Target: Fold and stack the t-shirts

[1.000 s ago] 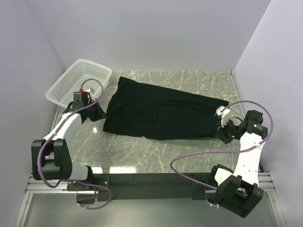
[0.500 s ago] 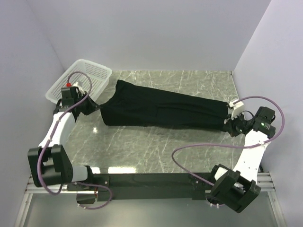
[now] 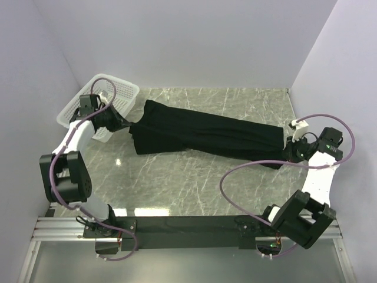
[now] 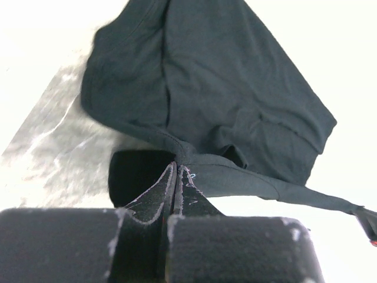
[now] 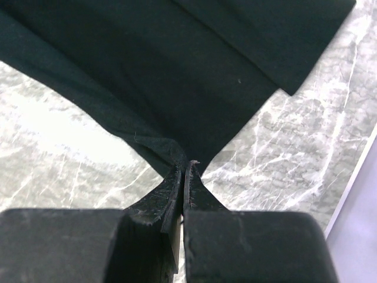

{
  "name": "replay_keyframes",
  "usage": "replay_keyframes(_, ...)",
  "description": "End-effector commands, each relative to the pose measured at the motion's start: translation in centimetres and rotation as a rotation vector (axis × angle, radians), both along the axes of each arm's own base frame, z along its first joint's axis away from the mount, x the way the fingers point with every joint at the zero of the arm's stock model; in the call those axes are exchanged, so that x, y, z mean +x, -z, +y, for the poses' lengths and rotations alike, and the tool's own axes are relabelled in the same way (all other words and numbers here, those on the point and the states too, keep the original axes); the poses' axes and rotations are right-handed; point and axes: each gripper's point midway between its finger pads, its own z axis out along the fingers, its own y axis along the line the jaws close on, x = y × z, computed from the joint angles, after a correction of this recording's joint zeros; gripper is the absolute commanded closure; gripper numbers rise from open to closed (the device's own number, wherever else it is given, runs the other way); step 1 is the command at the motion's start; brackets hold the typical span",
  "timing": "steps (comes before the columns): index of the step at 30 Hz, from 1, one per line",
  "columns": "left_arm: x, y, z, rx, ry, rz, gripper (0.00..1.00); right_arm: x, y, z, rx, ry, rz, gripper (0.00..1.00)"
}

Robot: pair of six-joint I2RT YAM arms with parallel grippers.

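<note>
A black t-shirt (image 3: 206, 134) hangs stretched in a long band across the marble table, held at both ends. My left gripper (image 3: 125, 125) is shut on its left end, next to the basket. In the left wrist view the gripper (image 4: 178, 169) pinches a cloth edge of the t-shirt (image 4: 224, 88). My right gripper (image 3: 287, 151) is shut on the right end. In the right wrist view the gripper (image 5: 186, 164) pinches a corner of the t-shirt (image 5: 177, 65) well above the table.
A white mesh basket (image 3: 100, 105) stands at the table's far left corner, right behind my left wrist. The marble table (image 3: 194, 183) ends at white walls on the back and both sides. The right arm's purple cable (image 3: 241, 171) loops over the table's near right.
Both grippers have moved apart and away from me with the t-shirt. The cloth has gone from a wide flat spread to a narrow taut band.
</note>
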Motion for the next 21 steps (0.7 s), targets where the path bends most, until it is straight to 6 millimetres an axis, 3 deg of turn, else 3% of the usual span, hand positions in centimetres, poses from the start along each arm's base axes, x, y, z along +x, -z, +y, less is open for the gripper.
replay_keyframes(1, 2.1, -1.9, -0.2, -0.046, 0.013, -0.041, 0.99, 2.2, -1.2, -3.0, -0.058, 0.089, -0.044, 1.00)
replay_keyframes(8, 4.7, -0.8, -0.5, -0.089, 0.030, -0.007, 0.99, 3.3, 1.1, -3.4, 0.017, 0.112, 0.019, 1.00)
replay_keyframes(14, 7.2, -0.7, -1.3, -0.109, 0.039, -0.018, 0.99, 6.1, 1.7, -4.3, 0.006, 0.166, -0.017, 0.99)
replay_keyframes(21, 8.7, 0.1, -1.9, -0.106, 0.039, -0.004, 0.99, 9.2, 2.4, -5.0, -0.041, 0.150, -0.093, 0.97)
